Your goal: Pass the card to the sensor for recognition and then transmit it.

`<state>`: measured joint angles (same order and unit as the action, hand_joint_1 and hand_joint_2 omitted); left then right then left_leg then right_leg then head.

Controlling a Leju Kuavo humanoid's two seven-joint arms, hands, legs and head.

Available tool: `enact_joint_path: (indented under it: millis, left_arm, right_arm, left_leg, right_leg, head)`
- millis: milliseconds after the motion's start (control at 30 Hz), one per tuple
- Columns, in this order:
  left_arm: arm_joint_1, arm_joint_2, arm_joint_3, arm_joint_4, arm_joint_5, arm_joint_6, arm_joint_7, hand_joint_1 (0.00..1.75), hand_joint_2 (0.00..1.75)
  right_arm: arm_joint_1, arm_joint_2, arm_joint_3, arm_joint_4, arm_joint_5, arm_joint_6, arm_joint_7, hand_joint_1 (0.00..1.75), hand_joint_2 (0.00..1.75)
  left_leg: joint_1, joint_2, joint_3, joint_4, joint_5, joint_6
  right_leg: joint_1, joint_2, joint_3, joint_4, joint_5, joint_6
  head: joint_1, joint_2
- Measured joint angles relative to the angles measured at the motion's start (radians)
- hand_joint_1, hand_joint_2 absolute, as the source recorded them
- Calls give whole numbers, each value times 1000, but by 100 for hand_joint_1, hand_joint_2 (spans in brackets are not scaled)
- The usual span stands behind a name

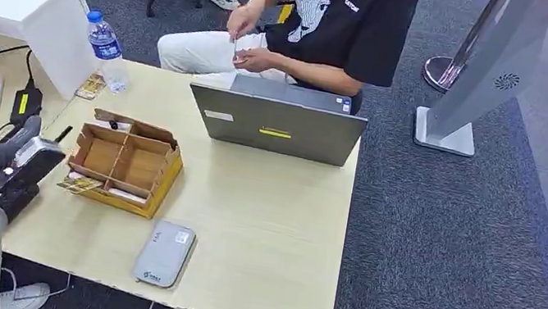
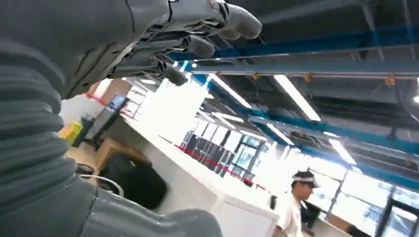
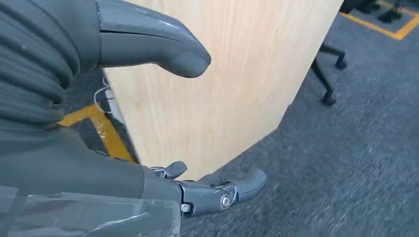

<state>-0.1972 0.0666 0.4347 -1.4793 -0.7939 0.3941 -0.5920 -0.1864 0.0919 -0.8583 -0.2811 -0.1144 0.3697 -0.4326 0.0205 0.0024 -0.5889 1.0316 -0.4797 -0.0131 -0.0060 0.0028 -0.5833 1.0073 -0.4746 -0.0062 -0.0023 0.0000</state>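
We find little that can be read. The seated person's black T-shirt [image 1: 342, 16] carries a white graphic on the chest and a short white word beside it, too small for us to make out. The grey laptop [image 1: 275, 126] on the tabletop [image 1: 267, 228] bears a yellow sticker and a pale label on its lid; neither is legible. The grey card reader [image 1: 164, 254] at the near edge shows small dark print at one corner, unreadable. The water bottle [image 1: 108, 50] has a blue label whose wording is blurred.
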Motion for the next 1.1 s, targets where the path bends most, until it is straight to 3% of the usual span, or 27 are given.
enact_joint_path:
  millis: [267,333,400,433,467,500,533,567,667,833,933,1100]
  left_arm:
    - [32,-60,115,-66,3,-23,-31,0,175]
    - [49,-73,145,-79,142,-44,-66,0,175]
    - [89,-83,222,-84,421,-128,-95,0,175]
    - [111,-85,283,-80,589,-221,-99,0,175]
    - [121,-83,353,-48,708,-313,-100,119,175]
    - [122,-68,442,26,806,-409,-102,175,175]
    - [124,-42,520,106,859,-463,-103,175,175]
    - [131,-20,590,187,896,-477,-103,175,175]
    - [144,16,726,382,905,-459,-104,175,175]
    - [142,91,885,790,886,-324,-87,175,175]
    - [151,107,931,940,886,-317,-87,175,175]
    - [144,136,963,1052,886,-310,-87,175,175]
  right_arm:
    - [8,0,-1,-1,-1,-3,0,0,175]
    - [15,-1,-9,-3,-16,-19,-1,0,175]
    - [40,-12,-25,-3,-18,-39,-5,0,175]
    - [57,-19,-33,-3,-6,-65,-5,14,175]
    - [78,-26,-39,-2,9,-92,4,175,175]
    - [96,-36,-46,0,32,-131,22,175,175]
    - [108,-46,-50,2,50,-167,42,175,175]
    - [117,-54,-52,4,69,-201,63,175,175]
    - [134,-77,-58,8,99,-273,132,175,175]
    - [140,-89,-53,27,173,-427,316,175,175]
    - [153,-92,-53,35,185,-441,333,175,175]
    - [150,-98,-51,37,185,-443,336,175,175]
  left_leg:
    - [0,-1,0,0,1,0]
    - [0,0,0,0,1,0]
    - [0,2,2,0,-3,0]
    - [0,3,3,0,-4,-1]
    - [0,2,3,0,-5,-1]
    - [0,1,3,-1,-5,-1]
    - [0,1,3,-1,-5,-1]
    - [0,3,4,-1,-7,-3]
    - [0,3,4,-2,-9,-2]
    - [-1,3,10,-2,-11,-1]
    - [0,-2,8,-1,-11,0]
    - [0,-1,10,-1,-11,0]
  right_leg:
    - [0,-1,1,0,1,0]
    - [0,-1,2,0,1,0]
    - [0,2,3,0,0,0]
    - [0,3,3,0,-2,0]
    - [0,2,3,0,-4,0]
    - [0,1,3,0,-6,0]
    - [0,1,3,0,-6,-1]
    - [0,3,2,0,-7,-2]
    - [0,3,4,0,-9,0]
    - [-1,2,8,0,-10,-1]
    - [0,-2,9,0,-11,0]
    - [-1,-2,11,-1,-11,0]
  head:
    - [0,0]
    - [0,0]
    - [0,0]
    - [0,0]
    - [0,0]
    - [0,0]
    - [0,0]
    - [-1,0]
    - [-1,0]
    - [-5,0]
    - [-3,0]
    - [-2,0]
